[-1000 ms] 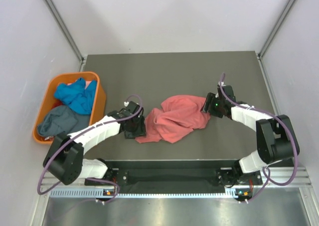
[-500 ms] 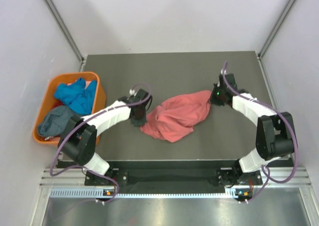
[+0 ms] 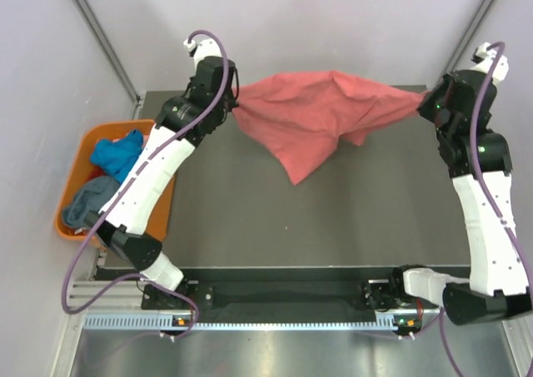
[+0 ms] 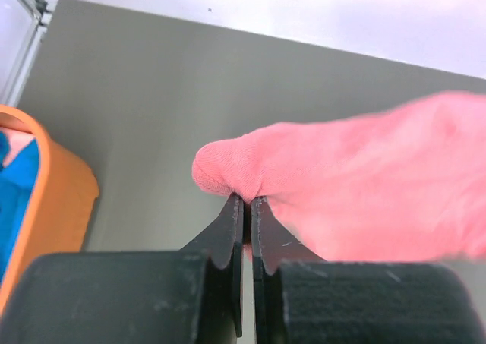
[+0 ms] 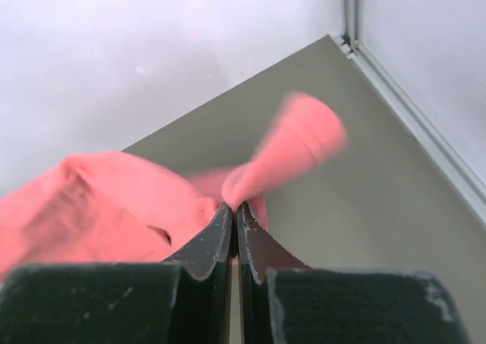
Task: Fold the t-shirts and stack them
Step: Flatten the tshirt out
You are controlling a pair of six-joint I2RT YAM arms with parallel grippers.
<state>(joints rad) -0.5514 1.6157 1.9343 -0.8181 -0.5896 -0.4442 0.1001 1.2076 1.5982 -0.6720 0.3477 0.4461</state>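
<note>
Above the grey desk [image 3: 250,227], left hand [image 4: 247,201] and right hand [image 5: 233,207] pinched edges of the limp, light salmon-pink cloth t-shirt [image 3: 308,123].

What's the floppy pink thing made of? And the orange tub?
The salmon-pink t-shirt looks like soft knit cloth with a matte finish. It sags and creases where it hangs, and up close in the left wrist view its surface is finely fuzzy. The orange tub is probably plastic, since its walls are smooth, evenly coloured and hold a stiff shape.
</note>
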